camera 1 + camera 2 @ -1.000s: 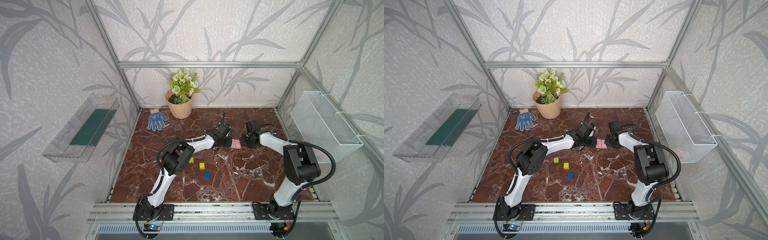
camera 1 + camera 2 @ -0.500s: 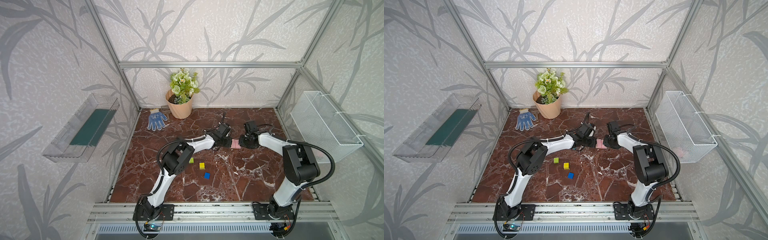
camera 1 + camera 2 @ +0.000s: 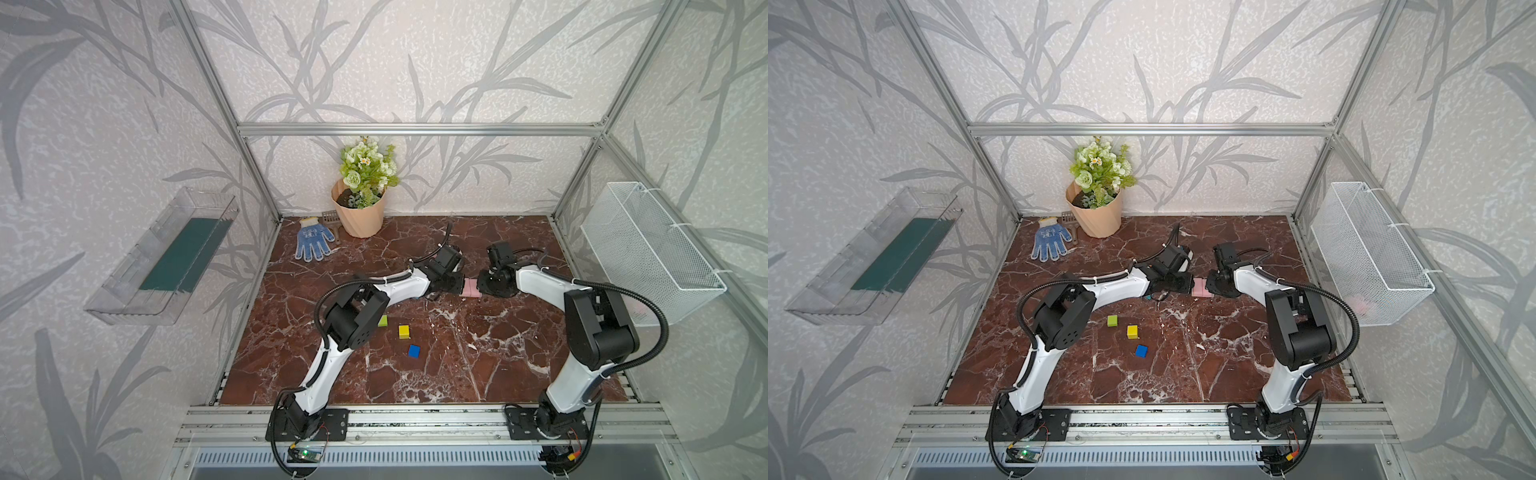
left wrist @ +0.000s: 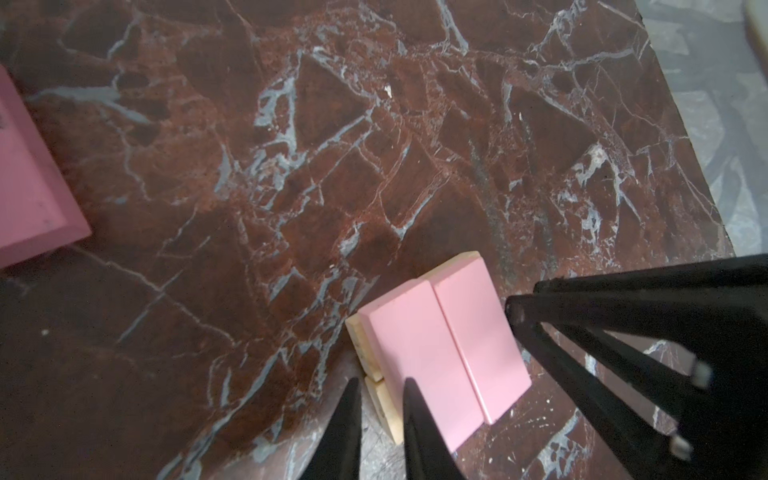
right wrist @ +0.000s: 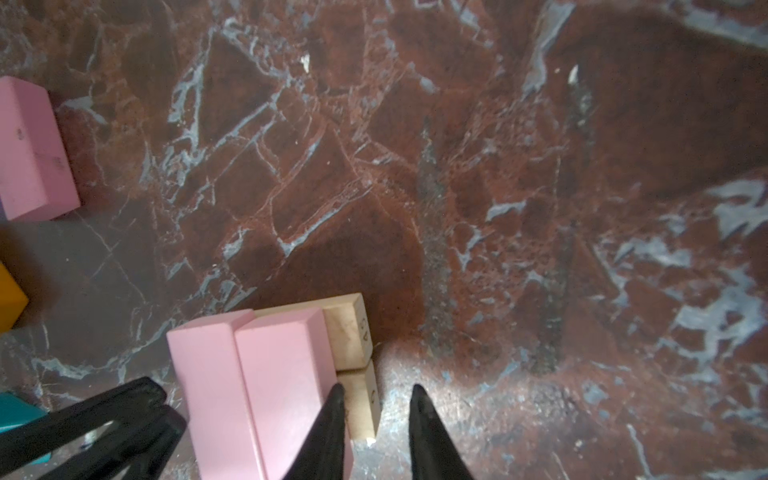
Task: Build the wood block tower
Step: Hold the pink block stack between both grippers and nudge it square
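The tower (image 3: 470, 287), two pink bars (image 4: 444, 357) on two plain-wood bars (image 5: 349, 328), is set mid-tabletop toward the far side. It is flanked by the left claw (image 4: 382, 383) and right claw (image 5: 377, 388), both nearly shut and empty. Its pieces are judged light, stiff and slick-painted, best pinched across the long sides. Tip contact is possibly made but cannot be confirmed. An orange block (image 5: 10, 299) and teal block (image 5: 16, 411) are cut off.

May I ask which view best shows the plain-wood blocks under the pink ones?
Right wrist view: the plain-wood blocks show broad end faces under the pink blocks. Left wrist shows thin edges; both top views, only pink.
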